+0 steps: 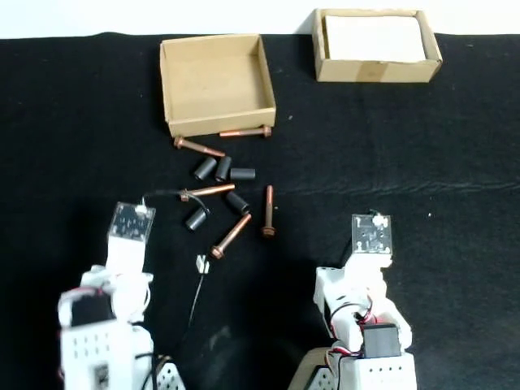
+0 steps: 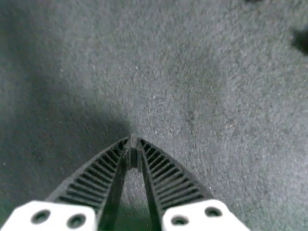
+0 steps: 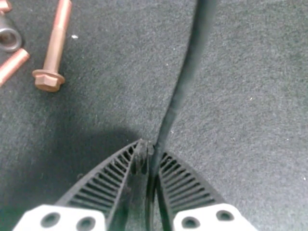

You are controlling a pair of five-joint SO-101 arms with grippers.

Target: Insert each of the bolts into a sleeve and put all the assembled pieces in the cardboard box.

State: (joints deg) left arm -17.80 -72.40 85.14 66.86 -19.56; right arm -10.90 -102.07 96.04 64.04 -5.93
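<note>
Both sets of jaws are squeezed narrow: my left gripper [image 2: 132, 142] has its tips meeting on nothing above the black felt tabletop [image 2: 192, 72], and my right gripper [image 3: 144, 144] has a thin black cable [image 3: 192, 62] running down to its tips, pinched or not I cannot tell. Five copper hex-head bolts [image 1: 268, 211] and five short black cylindrical sleeves [image 1: 223, 168] lie loose mid-table, just before the open brown cardboard box [image 1: 219, 123] near the far edge

Nothing can be read here: no text, number, label or sign is legible on the left box [image 1: 215, 77], the right box [image 1: 374, 71], the bolts [image 1: 268, 210] or the sleeves [image 1: 205, 168].
</note>
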